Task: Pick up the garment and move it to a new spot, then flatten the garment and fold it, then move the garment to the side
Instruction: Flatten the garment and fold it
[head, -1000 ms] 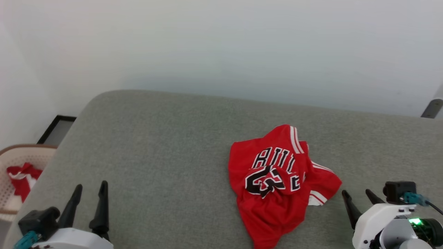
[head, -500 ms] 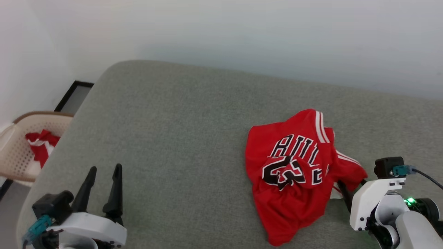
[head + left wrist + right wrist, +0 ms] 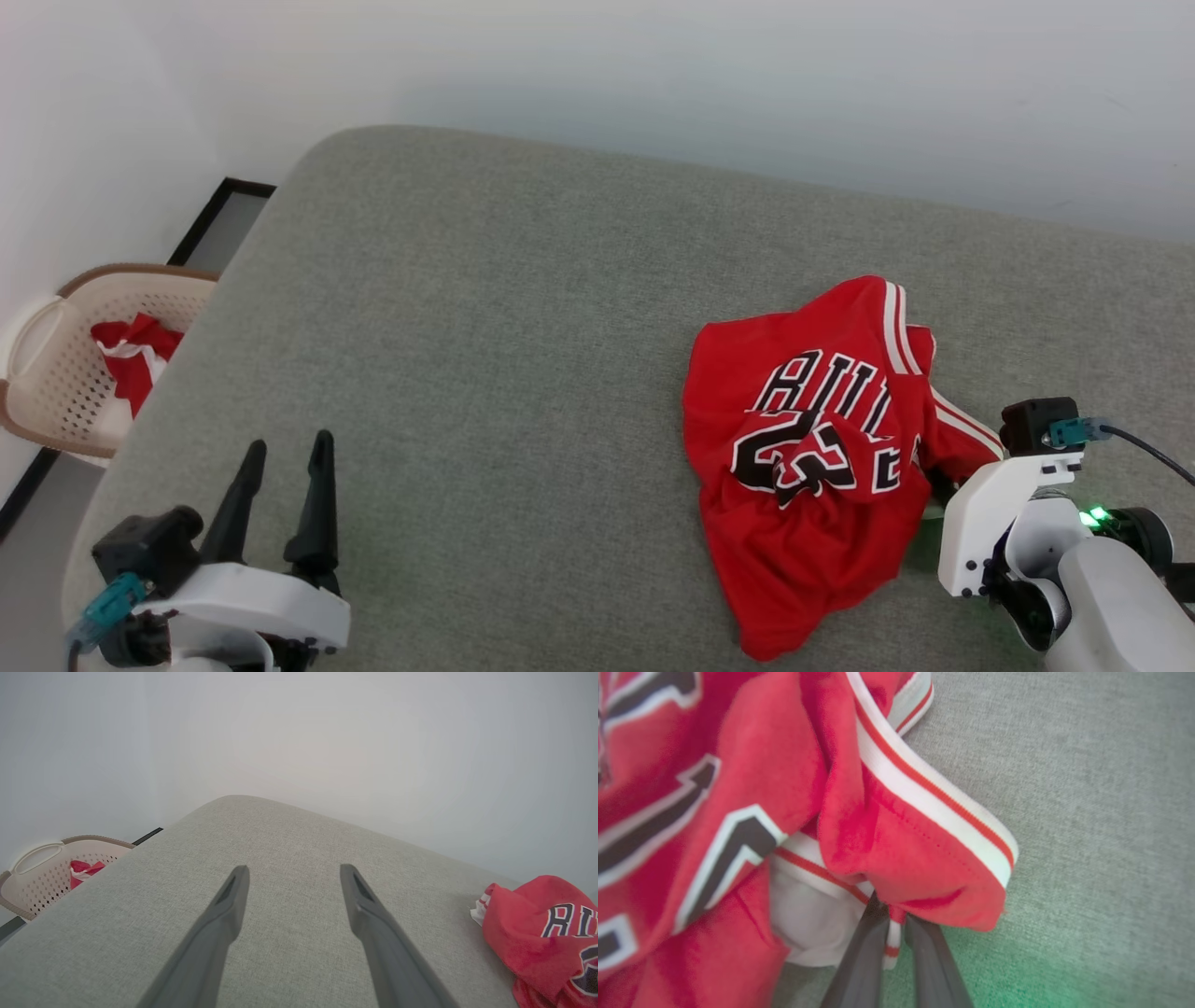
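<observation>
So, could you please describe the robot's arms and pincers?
The left pincer and right pincer each have two long, tapering dark fingers on a white shell carrying a black camera block with a teal plug; the right shows a black cable and green light.

Head cam overhead, L wrist low, R wrist close; garment (image 3: 822, 448) shared.

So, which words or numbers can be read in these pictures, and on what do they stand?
"BULL": black, white-edged letters on the red garment, creased; the first letter is half hidden and the word's end is folded away.
"23": large black digits under them, crumpled.
Nothing else bears readable text.
</observation>
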